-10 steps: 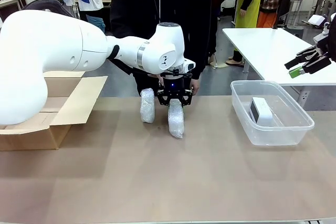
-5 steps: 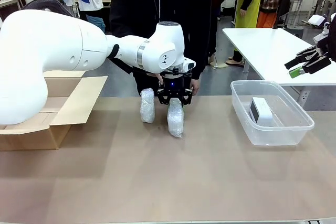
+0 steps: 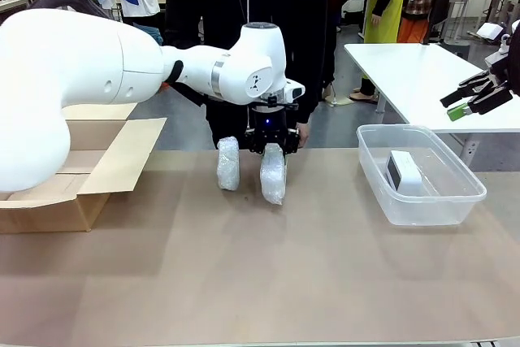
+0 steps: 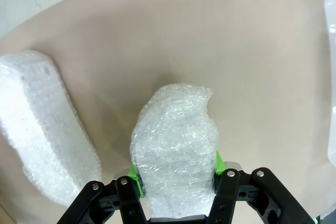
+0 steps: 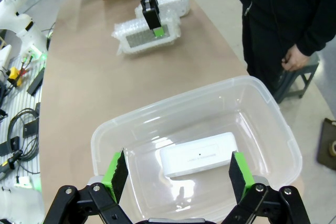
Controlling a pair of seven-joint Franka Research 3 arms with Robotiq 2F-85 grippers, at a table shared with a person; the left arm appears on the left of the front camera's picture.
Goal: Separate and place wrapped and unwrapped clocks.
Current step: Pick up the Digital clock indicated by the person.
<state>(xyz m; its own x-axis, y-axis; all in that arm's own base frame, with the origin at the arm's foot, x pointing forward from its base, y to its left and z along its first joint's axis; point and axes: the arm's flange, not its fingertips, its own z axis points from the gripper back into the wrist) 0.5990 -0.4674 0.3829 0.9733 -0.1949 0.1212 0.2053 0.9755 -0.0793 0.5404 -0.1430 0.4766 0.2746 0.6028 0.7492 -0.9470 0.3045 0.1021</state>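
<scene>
Where closed on one end of a wrapped clock, left of the clear tub and just beside the second wrapped clock, noted left pincer biting soft wrapping only. Could let it slip, or swing it into its neighbour, owing to yielding wrap. Noted right pincer gaping wide above the tub's bare clock.
</scene>
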